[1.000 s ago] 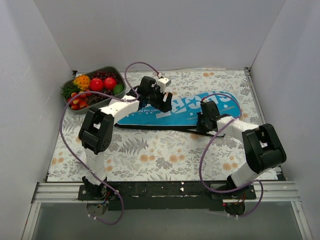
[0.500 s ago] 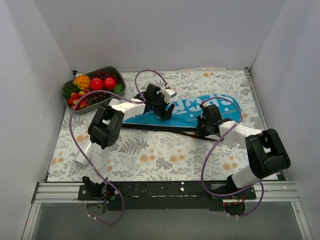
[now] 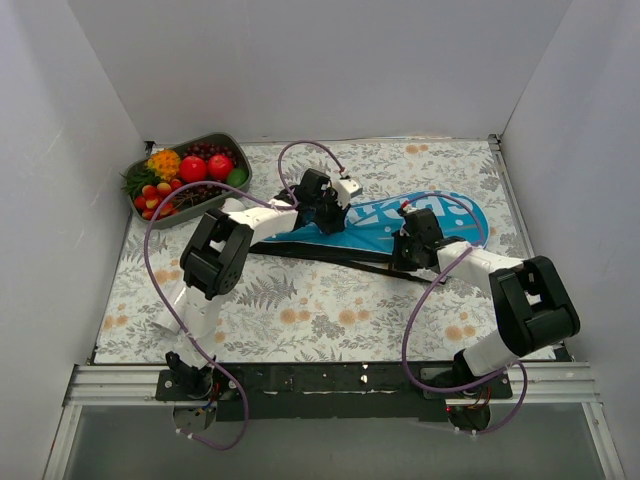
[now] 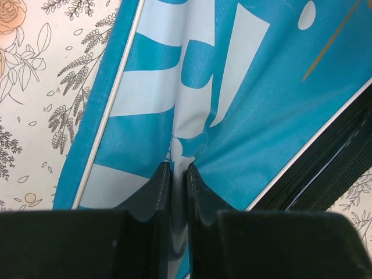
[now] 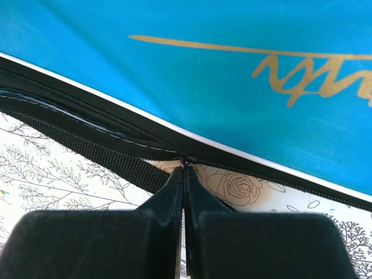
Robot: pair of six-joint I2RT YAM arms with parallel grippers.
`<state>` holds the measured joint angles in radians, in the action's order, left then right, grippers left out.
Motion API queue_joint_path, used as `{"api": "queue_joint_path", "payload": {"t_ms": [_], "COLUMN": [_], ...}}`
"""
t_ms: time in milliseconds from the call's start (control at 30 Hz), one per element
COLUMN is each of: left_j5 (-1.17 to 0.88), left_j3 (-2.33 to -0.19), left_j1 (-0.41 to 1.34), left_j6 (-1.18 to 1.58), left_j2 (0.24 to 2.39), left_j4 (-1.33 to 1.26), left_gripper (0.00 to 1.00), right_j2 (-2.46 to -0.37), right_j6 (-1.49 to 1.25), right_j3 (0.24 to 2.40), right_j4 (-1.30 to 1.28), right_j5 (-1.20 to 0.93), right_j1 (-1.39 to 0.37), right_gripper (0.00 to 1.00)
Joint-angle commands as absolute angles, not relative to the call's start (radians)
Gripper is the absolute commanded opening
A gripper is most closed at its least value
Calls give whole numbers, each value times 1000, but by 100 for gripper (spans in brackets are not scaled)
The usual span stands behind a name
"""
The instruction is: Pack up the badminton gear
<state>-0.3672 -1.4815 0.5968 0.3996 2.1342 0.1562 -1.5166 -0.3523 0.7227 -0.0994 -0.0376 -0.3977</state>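
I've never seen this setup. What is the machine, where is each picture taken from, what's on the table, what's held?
Two robot arms, left and right, are bolted at the near edge. One picture looks down from above and behind them; the other two come from a camera on each wrist, showing its own fingers. On the flowered tablecloth lie a blue bag and a grey tray of fruit. The left gripper is shut on a fold of its fabric. The right gripper is shut on the bag's zip, where open teeth meet closed.
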Motion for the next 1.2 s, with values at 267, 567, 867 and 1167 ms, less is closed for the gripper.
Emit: {"api": "queue_joint_path", "payload": {"t_ms": [267,567,867,1167], "left_j5": [-466,-482,-391,-310], "left_j3": [-1358,-1221,-1106,-986], "left_j1": [679,744,770,773], "left_j6": [682,971,1310,1445], "left_j2": [2174,2138,2117,2049], "left_j4": [242,69,-104,-235], "left_gripper": [0,0,0,0], "right_j2": [-1586,-1614,-1597,-1529], "right_j6": [-226,-172,-184,-281], "right_j3": [825,847,844,822], "right_j4": [-205,-209,-178,-124], "right_j5": [-132,-199,-281,-288], "right_j1": [-437,-563,-747,-914], "right_gripper": [1,1,1,1]}}
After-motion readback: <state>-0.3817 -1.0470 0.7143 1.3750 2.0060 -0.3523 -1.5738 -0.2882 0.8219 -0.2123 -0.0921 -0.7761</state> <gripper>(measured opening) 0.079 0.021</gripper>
